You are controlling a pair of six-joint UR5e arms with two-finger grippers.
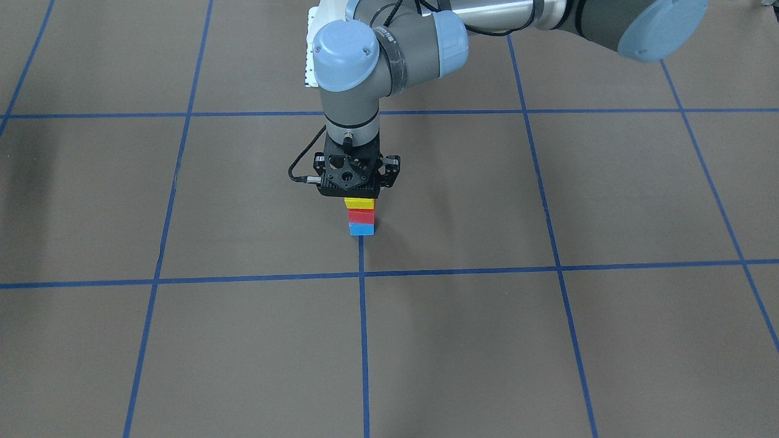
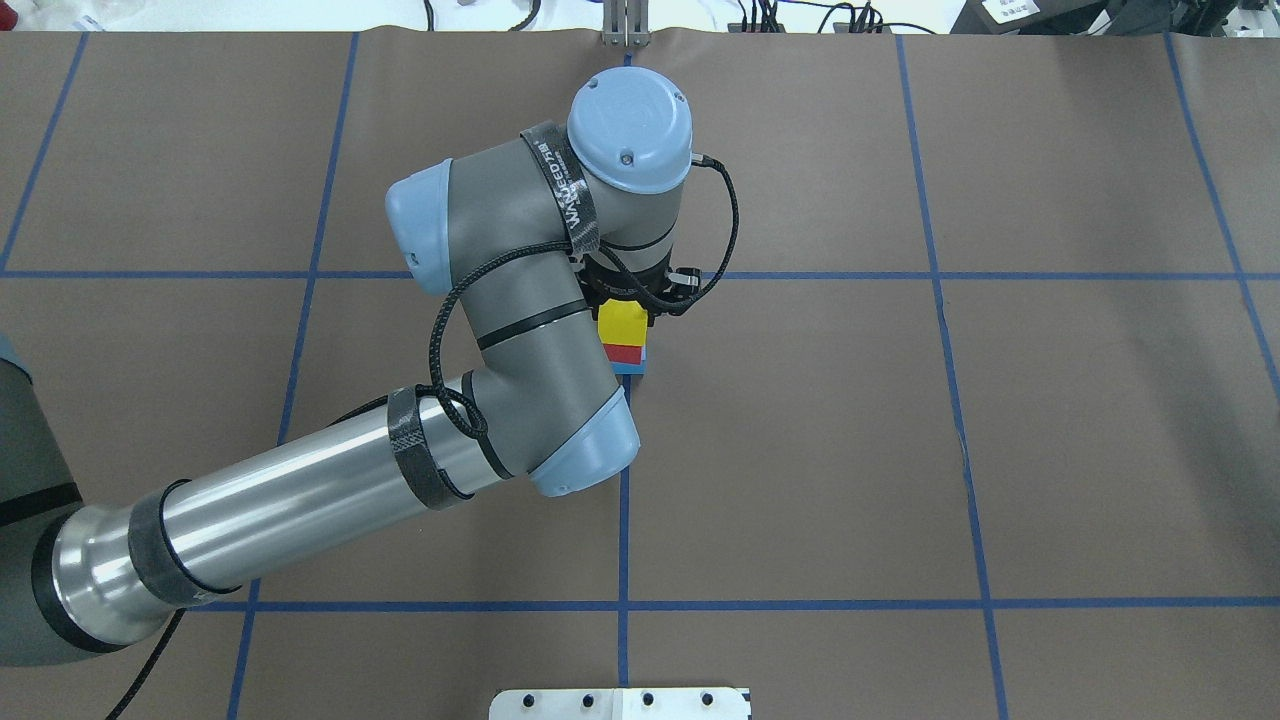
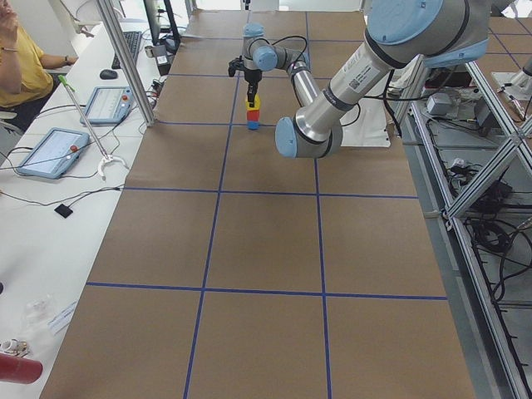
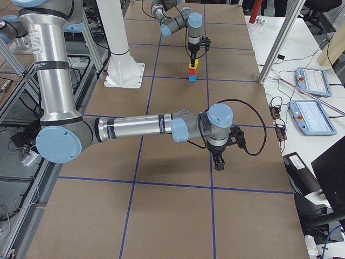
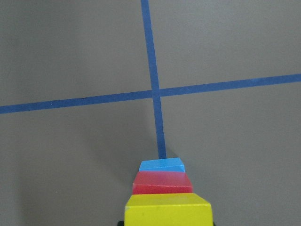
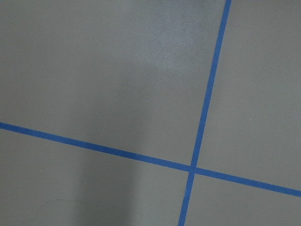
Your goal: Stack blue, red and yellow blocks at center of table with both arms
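Note:
A blue block [image 1: 361,229] sits on the brown table by a blue tape crossing, with a red block [image 1: 361,216] on it and a yellow block [image 1: 359,202] on top. My left gripper [image 1: 358,196] points straight down over the stack and is opening around the yellow block, though its fingers are mostly hidden under its body. The left wrist view shows the yellow block [image 5: 168,209] close at the bottom edge, with red [image 5: 162,181] and blue [image 5: 161,165] below it. My right gripper [image 4: 218,163] hangs low over bare table far from the stack. I cannot tell whether it is open or shut.
Blue tape lines [image 1: 363,274] divide the brown table into squares. A white base plate [image 2: 620,703] sits at the robot's edge. A side desk with tablets [image 3: 51,150] and a metal post [image 3: 125,58] runs along the operators' side.

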